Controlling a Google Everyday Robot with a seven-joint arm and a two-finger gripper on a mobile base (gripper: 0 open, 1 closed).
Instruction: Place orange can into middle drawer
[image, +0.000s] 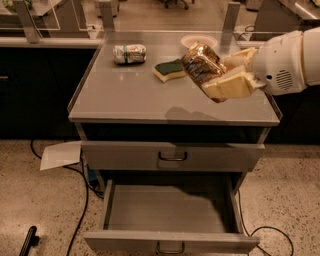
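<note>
Grey cabinet top (130, 95) lies under gripper (217, 76), clamped on orange can (200, 62) held aloft, long axis tilted up-left. Middle drawer (170, 209) open, well below can and nearer camera.
</note>
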